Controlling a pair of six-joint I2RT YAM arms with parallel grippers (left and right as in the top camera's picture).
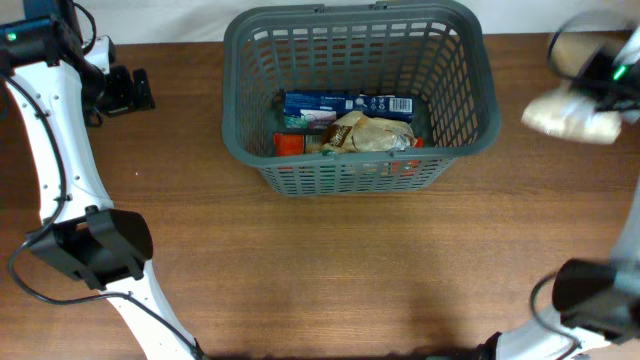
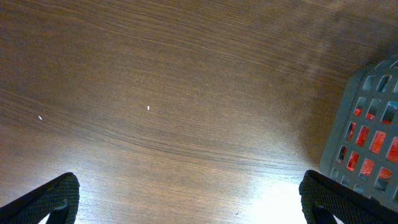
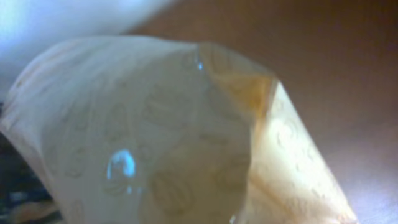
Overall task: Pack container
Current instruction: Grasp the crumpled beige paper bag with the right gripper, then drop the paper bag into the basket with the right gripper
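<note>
The dark grey slotted container [image 1: 240, 120] stands at the middle back of the table and holds a blue box [image 1: 330, 103], a tan crinkled bag [image 1: 372, 133] and red packs [image 1: 288, 144]. Its corner shows in the left wrist view [image 2: 348, 140]. My left gripper [image 1: 128, 90] is open and empty over bare wood at the far left; its fingertips show wide apart in the left wrist view [image 2: 189, 202]. My right gripper [image 1: 600, 85] is at the far right, blurred, holding a pale cream bag [image 1: 570, 115] above the table. That bag fills the right wrist view [image 3: 174, 137] and hides the fingers.
The wooden table [image 1: 330, 270] spreads in front of the container. The white arm links and dark joints stand at the left [image 1: 95, 245] and lower right [image 1: 595, 290].
</note>
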